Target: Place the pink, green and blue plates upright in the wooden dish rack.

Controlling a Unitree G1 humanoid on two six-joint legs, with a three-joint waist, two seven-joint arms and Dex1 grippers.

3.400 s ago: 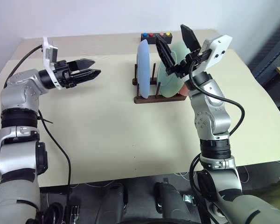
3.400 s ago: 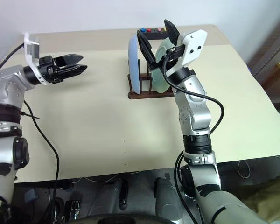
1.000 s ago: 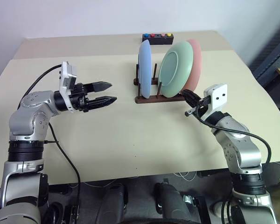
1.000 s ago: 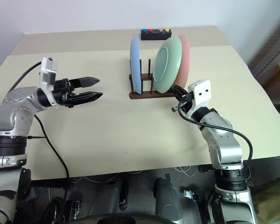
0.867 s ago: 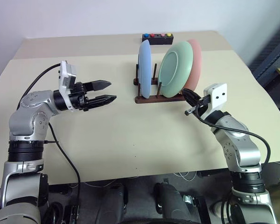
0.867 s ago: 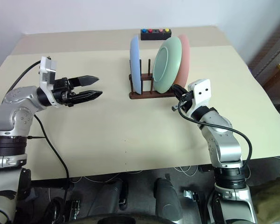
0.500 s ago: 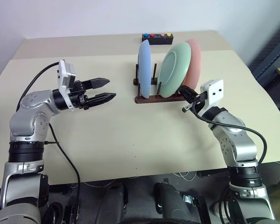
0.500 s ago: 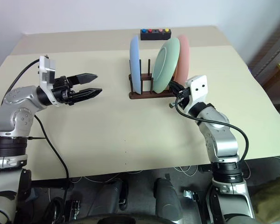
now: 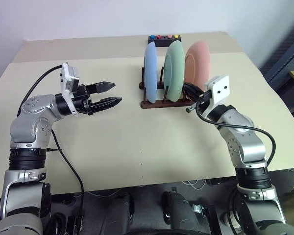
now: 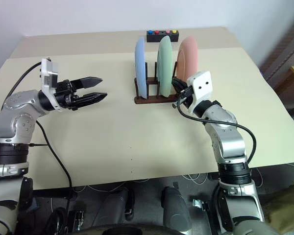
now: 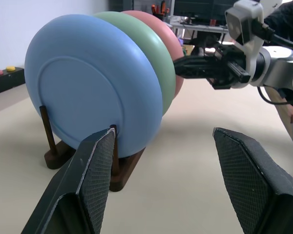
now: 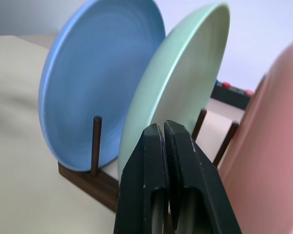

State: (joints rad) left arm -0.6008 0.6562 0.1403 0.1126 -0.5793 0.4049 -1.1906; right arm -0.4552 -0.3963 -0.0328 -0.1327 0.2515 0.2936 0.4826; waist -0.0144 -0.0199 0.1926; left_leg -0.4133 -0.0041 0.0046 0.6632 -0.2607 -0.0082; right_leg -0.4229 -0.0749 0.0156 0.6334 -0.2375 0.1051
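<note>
All 3 plates, blue plate [image 9: 150, 72], green plate [image 9: 174, 70] and pink plate [image 9: 197, 65], stand upright in the wooden dish rack [image 9: 162, 102] at the desk's [image 9: 112, 142] far side; task appears nearly done. Right end effector [image 9: 188, 91], fingers together, noses between green and pink; left end effector [image 9: 112, 94] hovers apart, empty.

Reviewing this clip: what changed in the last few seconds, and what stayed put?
The right gripper, open over the plates earlier, dropped low, shut, then pushed up between green plate and pink plate. The green plate swung from leaning on the pink one to nearly upright. The left gripper came closer to the rack, open. Blue plate and wooden dish rack stayed.
</note>
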